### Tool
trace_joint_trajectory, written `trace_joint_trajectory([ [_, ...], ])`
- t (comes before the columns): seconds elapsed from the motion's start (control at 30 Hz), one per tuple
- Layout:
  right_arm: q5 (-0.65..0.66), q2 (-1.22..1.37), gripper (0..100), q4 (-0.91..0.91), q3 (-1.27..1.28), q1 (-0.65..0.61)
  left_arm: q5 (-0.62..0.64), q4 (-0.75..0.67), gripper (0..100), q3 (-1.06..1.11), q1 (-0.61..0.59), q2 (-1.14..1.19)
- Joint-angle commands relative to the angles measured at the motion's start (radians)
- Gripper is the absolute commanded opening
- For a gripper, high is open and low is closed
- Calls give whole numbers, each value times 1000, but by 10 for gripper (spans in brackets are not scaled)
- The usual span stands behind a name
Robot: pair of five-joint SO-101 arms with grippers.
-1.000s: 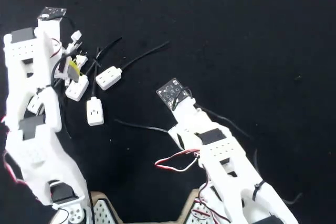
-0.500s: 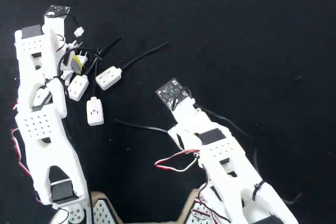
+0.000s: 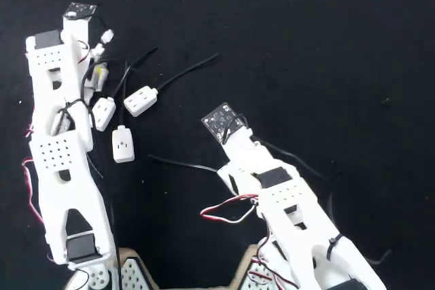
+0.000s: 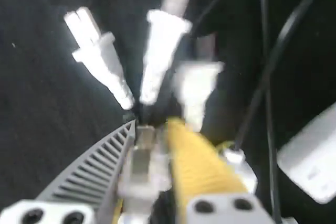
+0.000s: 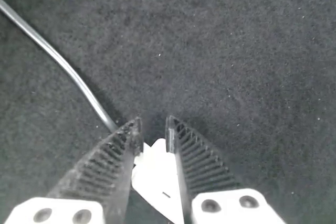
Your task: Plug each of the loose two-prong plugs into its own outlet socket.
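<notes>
At the table's left edge, the left gripper has its jaws closing on a blurred white piece, with three plugs fanned just beyond its tips. Beside that arm three sockets lie close together, apart from the plugs. Nearer the middle, the right gripper is clamped on a white socket beside a black cable.

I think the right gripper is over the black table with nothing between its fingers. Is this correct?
Not quite. The right gripper is over the black table, but its fingers have a white piece between them, as the right wrist view shows.
</notes>
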Motion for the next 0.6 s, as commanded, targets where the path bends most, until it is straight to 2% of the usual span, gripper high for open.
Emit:
trace_joint_trajectory([
  [0.0, 0, -25, 77, -20, -2, -3, 8, 152, 47, -209, 8, -25],
  [0.1, 0, -25, 77, -20, -2, -3, 8, 259, 29, -351, 10, -23],
  [0.3, 0, -28, 77, -20, -2, 0, 120, 264, 29, -427, -2, -48],
  [0.4, -5, -28, 77, -20, -8, 31, 157, 265, 29, -378, 8, -106],
  [0.57, -8, -90, 77, -12, -36, 167, 212, 265, 29, -194, 91, -331],
])
